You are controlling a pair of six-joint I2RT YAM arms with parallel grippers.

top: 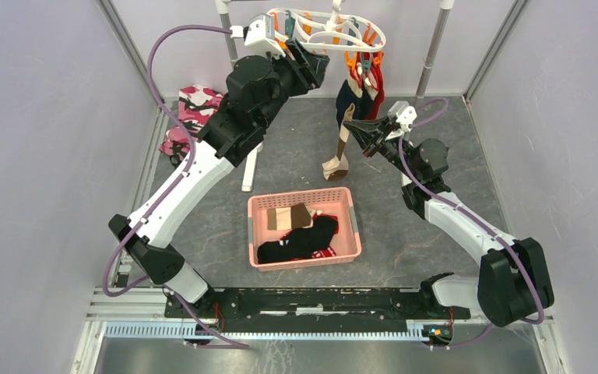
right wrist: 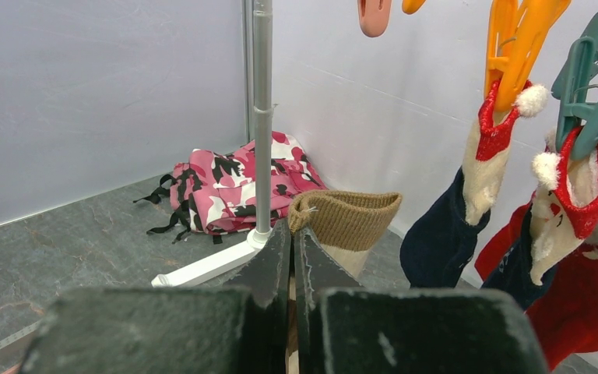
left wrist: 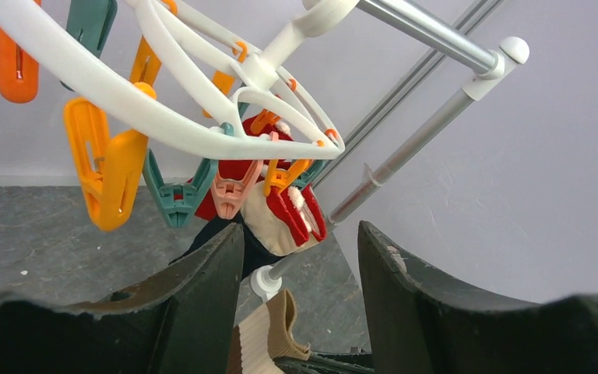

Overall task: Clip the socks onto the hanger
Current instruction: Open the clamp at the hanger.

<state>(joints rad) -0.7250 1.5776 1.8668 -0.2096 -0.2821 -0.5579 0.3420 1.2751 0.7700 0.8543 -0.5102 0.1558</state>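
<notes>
Tan sock [right wrist: 346,222] pinched in raised right claw [right wrist: 292,235]; left claw [left wrist: 300,230] spread beneath hanger [left wrist: 202,142].

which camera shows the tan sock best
Top external: the whole tan sock hangs full length from the right hand. Right wrist shows only its ribbed cuff; left wrist catches part of it at the bottom edge.

**What you can't see**
Top view: the hanger [top: 333,31] hook runs off the upper edge, and you can't make out the left gripper [top: 318,68] fingertips against the clips [top: 356,58]. Right wrist view: the right gripper [right wrist: 292,249], pressed closed, hides the tan sock [right wrist: 346,220] below its cuff. In the basket [top: 304,195], a black sock [top: 300,241] covers most of a red sock [top: 324,252].
</notes>
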